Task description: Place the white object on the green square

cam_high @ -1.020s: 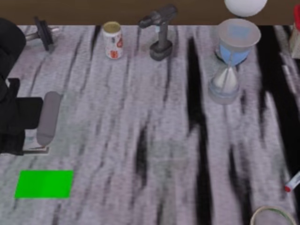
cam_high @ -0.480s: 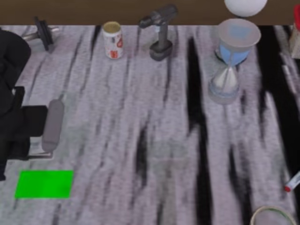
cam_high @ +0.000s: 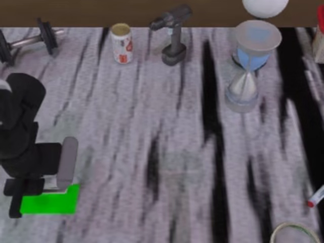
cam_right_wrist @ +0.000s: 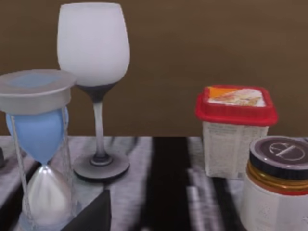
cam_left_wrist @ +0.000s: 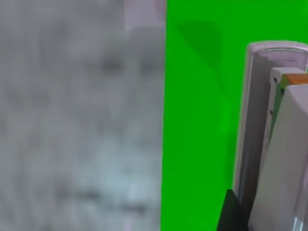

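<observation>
L arm sits at the near-left of the worktop (cam_high: 167, 152), its left gripper (cam_high: 56, 164) clamped on the white object (cam_high: 67, 162), jaws shut against the bar's sides. Bar runs left-to-right, held above the far edge of the green square (cam_high: 48, 202); its near side overlaps that edge in the top view. Whether the bar touches the patch: cannot tell. L wrist view shows the bar (cam_left_wrist: 252, 120) upright alongside a jaw finger (cam_left_wrist: 284, 159), w/ the green square (cam_left_wrist: 197, 120) filling the area beneath and bare grey worktop (cam_left_wrist: 77, 120) beside it. Patch lies near the near-left edge, partly covered by the arm. R arm not visible in the top view; right gripper state cannot tell. R wrist view shows an hourglass (cam_right_wrist: 36, 144), wine glass (cam_right_wrist: 94, 72), red-lidded tub (cam_right_wrist: 236, 130) and a black-lidded jar (cam_right_wrist: 276, 187). Along the far edge, top view: dumbbell (cam_high: 30, 40) at left, can (cam_high: 122, 43), drill (cam_high: 173, 35), hourglass (cam_high: 249, 66) at right.
</observation>
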Controlling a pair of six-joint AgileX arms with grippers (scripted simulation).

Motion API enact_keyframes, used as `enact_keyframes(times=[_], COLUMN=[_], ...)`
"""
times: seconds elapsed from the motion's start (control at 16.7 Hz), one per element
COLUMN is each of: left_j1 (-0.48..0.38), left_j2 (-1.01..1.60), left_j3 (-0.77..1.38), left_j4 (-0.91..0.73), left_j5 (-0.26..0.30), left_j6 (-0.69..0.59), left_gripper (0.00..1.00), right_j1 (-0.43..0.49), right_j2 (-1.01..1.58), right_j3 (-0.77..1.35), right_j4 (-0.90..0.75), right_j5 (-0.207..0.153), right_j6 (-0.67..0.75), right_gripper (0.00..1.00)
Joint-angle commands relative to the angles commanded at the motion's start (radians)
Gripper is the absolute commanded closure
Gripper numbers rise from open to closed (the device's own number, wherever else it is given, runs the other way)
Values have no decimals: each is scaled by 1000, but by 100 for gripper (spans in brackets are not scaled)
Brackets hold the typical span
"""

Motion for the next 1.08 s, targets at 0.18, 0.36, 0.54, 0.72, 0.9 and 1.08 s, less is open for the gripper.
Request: enact_keyframes(times=[0.18,0.36,0.54,0.72,0.9,1.08], left_j1=[0,0,0,0,0,0], left_j2=[1,1,1,1,1,1], left_j3=[-2,-2,-2,-2,-2,-2], left_j4=[3,3,3,3,3,3], left_j5=[0,0,0,0,0,0], left_j6=[0,0,0,0,0,0], left_gripper=[100,85,62,40,17,0], right_j1=[0,0,0,0,0,0], right_j2=[0,0,0,0,0,0], right_j3=[0,0,0,0,0,0], right_j4=[0,0,0,0,0,0], right_j5=[0,0,0,0,0,0], right_j6=[0,0,0,0,0,0], right_gripper=[0,0,0,0,0,0])
